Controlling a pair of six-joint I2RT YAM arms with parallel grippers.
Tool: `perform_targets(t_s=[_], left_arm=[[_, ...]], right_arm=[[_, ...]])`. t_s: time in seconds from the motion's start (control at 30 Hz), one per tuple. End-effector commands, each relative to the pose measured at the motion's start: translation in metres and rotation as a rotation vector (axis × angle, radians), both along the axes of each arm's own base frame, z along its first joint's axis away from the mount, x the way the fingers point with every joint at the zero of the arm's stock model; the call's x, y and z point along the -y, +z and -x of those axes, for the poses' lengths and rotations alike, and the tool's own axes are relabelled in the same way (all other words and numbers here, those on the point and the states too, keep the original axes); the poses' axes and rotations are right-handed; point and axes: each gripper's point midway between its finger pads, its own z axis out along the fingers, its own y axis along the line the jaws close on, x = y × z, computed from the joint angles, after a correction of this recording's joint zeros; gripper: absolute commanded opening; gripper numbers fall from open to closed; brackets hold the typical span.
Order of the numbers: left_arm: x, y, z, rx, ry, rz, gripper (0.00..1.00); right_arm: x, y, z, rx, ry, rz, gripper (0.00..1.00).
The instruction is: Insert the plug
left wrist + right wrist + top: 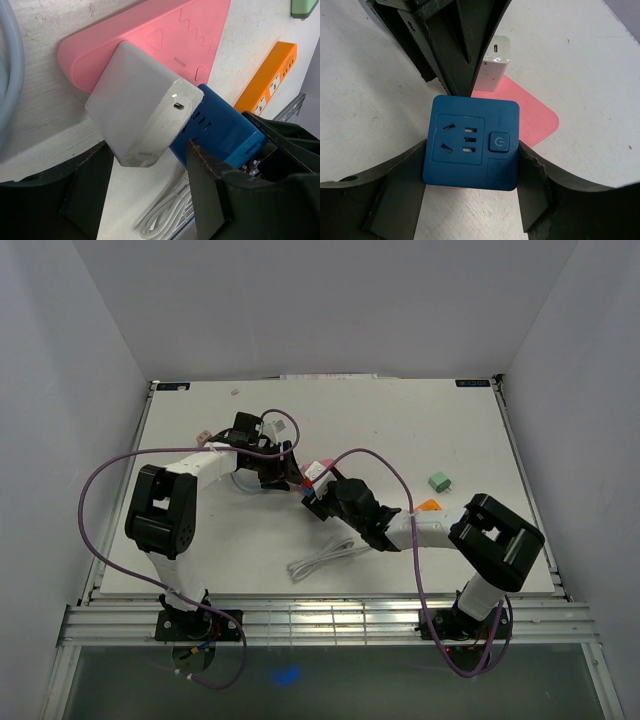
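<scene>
Right gripper (472,155) was clamped on the blue socket cube (471,142), just off the pink mat's (165,35) corner, slots facing its wrist. White charger (142,115) lay on the mat, apparently touching the cube. Left gripper (150,146) straddled it, part-open; contact couldn't be told. Judgement: seat pads square on the flat sides, line up the prongs, push straight.

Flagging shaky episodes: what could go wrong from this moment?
1. The left gripper flanks only the white charger's near corner; closing could twist it against the blue socket cube.
2. The right gripper clamps the cube by two sides only, so a push might slide it.
</scene>
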Motion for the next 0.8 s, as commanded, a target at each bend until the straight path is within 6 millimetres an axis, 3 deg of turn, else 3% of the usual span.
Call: perform_targets(t_s=[0.0,0.4,0.53,0.77], left_arm=[[0.002,0.010,-0.006,0.038,-0.016,0.003,0.69],[0.002,0.010,-0.005,0.033,-0.021,0.004,0.68],[0.003,0.011,-0.004,0.033,-0.025,0.008,0.68],[0.004,0.012,-0.005,0.034,-0.029,0.013,0.68]], right_arm=[[0.031,-0.080,0.031,-0.193,-0.004,0.236,0.08],[0.034,-0.089,0.031,-0.184,-0.043,0.313,0.08],[0.024,-0.081,0.044,-0.254,0.027,0.184,0.08],[0.027,-0.086,0.045,-0.303,0.021,0.156,0.08]])
